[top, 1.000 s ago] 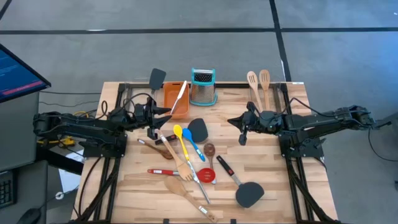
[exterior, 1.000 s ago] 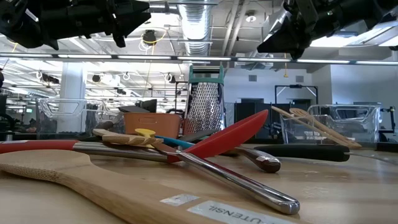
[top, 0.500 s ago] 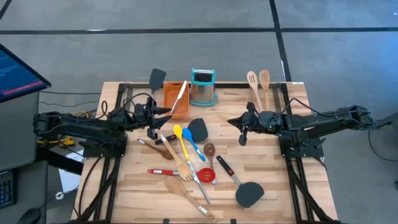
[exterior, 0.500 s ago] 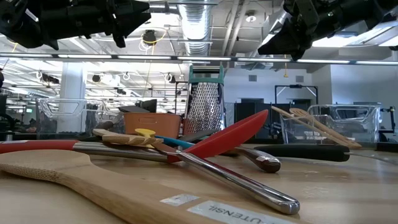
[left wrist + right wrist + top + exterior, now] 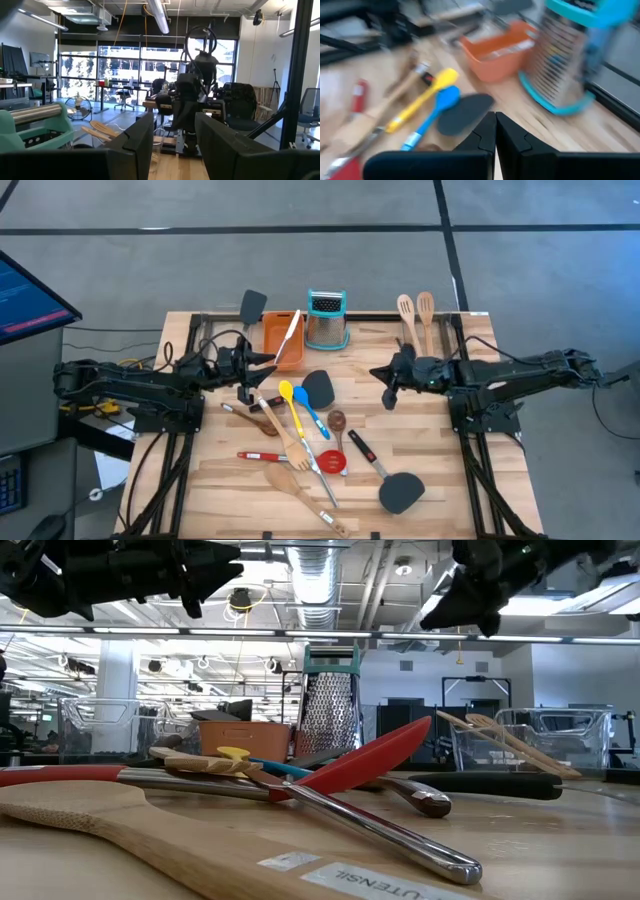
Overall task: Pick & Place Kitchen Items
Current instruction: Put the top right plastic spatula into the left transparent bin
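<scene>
Kitchen items heaped mid-frame on the worktop, two wooden ones up top right. Left gripper held above the heap's left edge, jaws spread and empty. Right gripper up right of center, jaws pressed together, empty.

1. Orange tray.
2. Steel grater with teal top.
3. Yellow spoon, blue spoon, red spoon.
4. Black turner.
5. Pale wooden surface.
</scene>
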You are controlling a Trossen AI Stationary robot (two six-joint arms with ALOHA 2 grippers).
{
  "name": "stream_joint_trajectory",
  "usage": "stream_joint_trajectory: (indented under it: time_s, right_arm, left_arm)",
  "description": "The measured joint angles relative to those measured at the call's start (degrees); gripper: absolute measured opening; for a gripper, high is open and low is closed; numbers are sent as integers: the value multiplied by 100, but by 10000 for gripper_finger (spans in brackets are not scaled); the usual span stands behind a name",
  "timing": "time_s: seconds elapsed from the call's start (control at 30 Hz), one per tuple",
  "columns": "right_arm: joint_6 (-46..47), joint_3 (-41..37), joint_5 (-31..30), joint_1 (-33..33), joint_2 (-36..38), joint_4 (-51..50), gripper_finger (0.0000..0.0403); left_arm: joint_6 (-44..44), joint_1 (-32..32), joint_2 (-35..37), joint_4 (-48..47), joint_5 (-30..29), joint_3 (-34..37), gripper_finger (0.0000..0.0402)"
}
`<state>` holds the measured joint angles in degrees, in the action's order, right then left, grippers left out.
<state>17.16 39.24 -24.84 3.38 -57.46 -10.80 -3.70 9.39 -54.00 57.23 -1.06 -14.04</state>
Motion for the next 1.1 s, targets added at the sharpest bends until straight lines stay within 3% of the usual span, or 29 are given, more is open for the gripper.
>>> stream_joint_trajectory:
  time_s: [0.13, 0.37, 0.63, 0.87, 1.1]
  right_arm:
    - [536, 898, -512, 138, -305, -1433, 1]
    - [1588, 2433, -494, 381, -1174, -3317, 1]
    - [2870, 3577, 771, 890, -2235, -4726, 0]
    - [3668, 4130, 1937, 1466, -3066, -5106, 0]
    - [4395, 4216, 2246, 1995, -3574, -5047, 0]
  left_arm:
    - [0, 0, 2, -200, 0, 0, 131]
    - [0, -1, 2, -370, 0, 0, 131]
    - [2, 0, 2, -455, 0, 0, 131]
    - [75, 0, 2, -481, 0, 0, 131]
    - [87, 0, 2, -548, -1, 1, 131]
